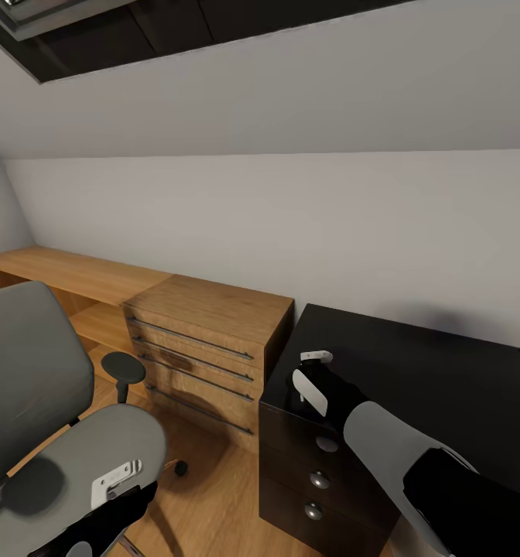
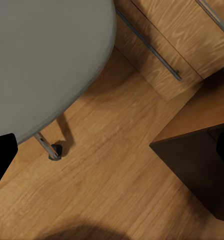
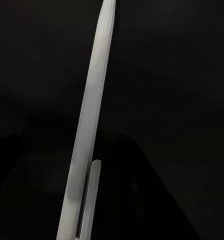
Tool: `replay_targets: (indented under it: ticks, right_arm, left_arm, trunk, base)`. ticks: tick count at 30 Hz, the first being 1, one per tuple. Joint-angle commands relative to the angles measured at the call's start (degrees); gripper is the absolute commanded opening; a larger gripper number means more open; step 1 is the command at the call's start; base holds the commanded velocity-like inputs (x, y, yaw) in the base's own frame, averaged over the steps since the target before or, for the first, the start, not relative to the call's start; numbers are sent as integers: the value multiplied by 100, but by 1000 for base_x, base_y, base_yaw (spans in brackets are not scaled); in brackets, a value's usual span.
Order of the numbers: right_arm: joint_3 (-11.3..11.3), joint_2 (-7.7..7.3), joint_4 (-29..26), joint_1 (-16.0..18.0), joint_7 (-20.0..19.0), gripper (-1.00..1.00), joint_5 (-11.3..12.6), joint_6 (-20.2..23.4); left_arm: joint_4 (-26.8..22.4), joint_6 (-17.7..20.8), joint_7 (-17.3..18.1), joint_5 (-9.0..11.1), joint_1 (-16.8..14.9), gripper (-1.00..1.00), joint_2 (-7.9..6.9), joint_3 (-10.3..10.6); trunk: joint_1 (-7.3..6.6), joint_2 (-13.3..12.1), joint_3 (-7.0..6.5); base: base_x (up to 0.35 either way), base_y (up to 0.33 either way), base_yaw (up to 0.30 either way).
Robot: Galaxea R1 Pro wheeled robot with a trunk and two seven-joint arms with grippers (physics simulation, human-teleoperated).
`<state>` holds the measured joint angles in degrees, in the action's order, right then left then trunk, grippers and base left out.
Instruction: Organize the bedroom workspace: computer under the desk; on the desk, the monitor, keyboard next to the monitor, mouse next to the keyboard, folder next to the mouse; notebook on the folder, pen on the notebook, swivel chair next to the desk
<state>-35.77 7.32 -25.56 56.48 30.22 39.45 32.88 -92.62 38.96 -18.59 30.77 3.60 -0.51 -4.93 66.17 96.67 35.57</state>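
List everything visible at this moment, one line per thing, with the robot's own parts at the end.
Glossy black desk top: one, black, lower right of the head view, under the right arm.
Dark brown desk drawers with round silver knobs: three knobs showing, at the desk's front end.
Low oak cabinet with long metal bar handles: one, oak, left of the desk against the wall.
Grey upholstered swivel chair: one, grey with a black armrest, lower left; seat bare.
Thin white pen: one, white, in the right wrist view against the black desk top.
Oak plank floor: beneath chair and cabinet.
Right gripper: over the desk's near corner, open around the pen.
Left gripper: low over the chair seat.
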Motion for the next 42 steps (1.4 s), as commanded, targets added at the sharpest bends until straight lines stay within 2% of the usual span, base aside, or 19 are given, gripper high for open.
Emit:
replay_targets:
  ticks: [1, 13, 42]
  right_arm:
    - [-50, -7, 73, 4, 46, -100, 54, 57]
    - [-44, -11, 43, 8, 38, -100, 54, 205]
    - [0, -20, 25, 4, 30, -100, 89, 221]
  left_arm:
    - [-10, 15, -48, 61, 0, 100, -2, 1]
    - [-10, 14, -48, 61, 0, 100, -2, 1]
    - [-10, 7, -31, 61, 0, 100, -2, 1]
  trunk:
    - [1, 2, 6]
    - [1, 2, 6]
    - [1, 2, 6]
  base:
    - [0, 0, 0]
    - [0, 0, 0]
    - [0, 0, 0]
